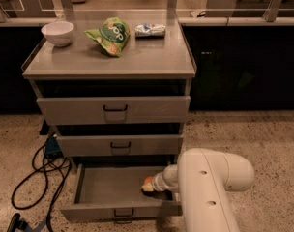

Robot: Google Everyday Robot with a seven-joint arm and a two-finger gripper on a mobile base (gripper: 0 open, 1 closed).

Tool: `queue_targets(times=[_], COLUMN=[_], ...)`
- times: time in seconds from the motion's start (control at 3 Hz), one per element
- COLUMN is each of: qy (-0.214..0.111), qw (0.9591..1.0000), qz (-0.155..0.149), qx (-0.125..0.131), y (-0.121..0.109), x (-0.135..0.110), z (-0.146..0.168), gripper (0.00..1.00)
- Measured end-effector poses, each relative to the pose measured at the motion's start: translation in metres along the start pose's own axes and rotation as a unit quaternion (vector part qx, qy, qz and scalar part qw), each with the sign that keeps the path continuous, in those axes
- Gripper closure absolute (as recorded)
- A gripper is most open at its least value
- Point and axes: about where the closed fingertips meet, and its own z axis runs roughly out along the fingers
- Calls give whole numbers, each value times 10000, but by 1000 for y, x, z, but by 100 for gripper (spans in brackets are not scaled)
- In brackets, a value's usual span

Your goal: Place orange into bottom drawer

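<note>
The bottom drawer [103, 192] of the grey cabinet is pulled open, its front panel low with a small black handle. My gripper [149, 186] reaches into the drawer's right side, at the end of the white arm [205, 178]. The orange [147, 181] shows as a small bright patch at the gripper's tip, just above the drawer floor. Whether the gripper still holds the orange cannot be told.
On the cabinet top stand a white bowl [58, 32], a green snack bag [110, 35] and a small white-blue packet [150, 30]. The two upper drawers [113, 109] are partly pulled out. Black cables [38, 178] lie on the floor to the left.
</note>
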Motion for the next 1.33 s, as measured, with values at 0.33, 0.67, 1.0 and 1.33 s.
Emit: queue_targets(times=[0.33,0.67,1.0,1.33], qy=[0,0,1,1], qw=[10000,10000,10000,10000], qz=[0,0,0,0], qx=[0,0,-2,-2], y=[0,0,0,0], x=[0,0,0,0], z=[0,0,0,0], gripper=[35,12,0,0])
